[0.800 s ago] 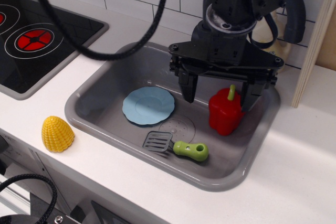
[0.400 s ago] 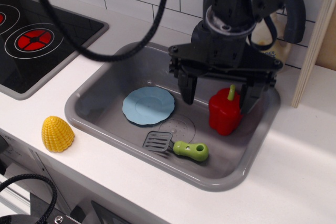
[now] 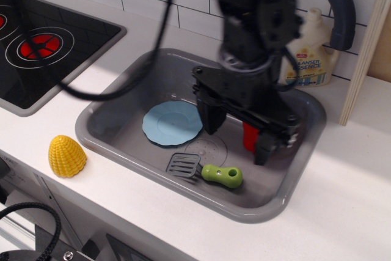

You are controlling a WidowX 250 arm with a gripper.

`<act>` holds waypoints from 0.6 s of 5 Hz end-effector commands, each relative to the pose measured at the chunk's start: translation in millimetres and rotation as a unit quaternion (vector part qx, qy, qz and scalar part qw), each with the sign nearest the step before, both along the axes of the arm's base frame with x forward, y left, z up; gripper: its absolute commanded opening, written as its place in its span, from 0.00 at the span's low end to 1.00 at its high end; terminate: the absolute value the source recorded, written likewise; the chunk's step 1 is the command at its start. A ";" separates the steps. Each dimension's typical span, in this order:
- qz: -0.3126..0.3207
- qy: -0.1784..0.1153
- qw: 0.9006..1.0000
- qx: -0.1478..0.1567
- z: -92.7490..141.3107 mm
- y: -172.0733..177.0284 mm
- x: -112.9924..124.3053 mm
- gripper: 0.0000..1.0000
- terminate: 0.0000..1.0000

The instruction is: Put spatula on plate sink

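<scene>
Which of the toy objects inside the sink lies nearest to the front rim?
The spatula, with its lime-green handle and grey slotted blade. The light-blue plate and the red pepper sit farther back in the sink.

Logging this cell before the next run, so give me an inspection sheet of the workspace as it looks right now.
Surface: white counter with grey sink set in.
Job's things: spatula on sink floor, beside blue plate, not on it.
Clutter: red pepper mostly hidden in sink; yellow corn on counter.
End effector: open, empty, above spatula.
Cables: black cable looping over sink's left.
Surroundings: stove, soap bottle, tiled wall.
</scene>
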State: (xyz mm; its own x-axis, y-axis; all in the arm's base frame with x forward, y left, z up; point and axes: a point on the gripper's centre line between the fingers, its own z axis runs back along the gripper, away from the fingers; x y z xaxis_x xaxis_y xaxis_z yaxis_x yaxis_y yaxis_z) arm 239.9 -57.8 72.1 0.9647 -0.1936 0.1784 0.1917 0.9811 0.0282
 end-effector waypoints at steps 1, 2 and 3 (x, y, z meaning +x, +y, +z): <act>-0.166 -0.001 0.986 0.003 -13.5 7.1 11.0 1.00 0.00; -0.178 -0.002 0.984 0.007 -23.1 10.9 9.2 1.00 0.00; -0.186 -0.006 0.983 0.015 -33.8 17.2 4.9 1.00 0.00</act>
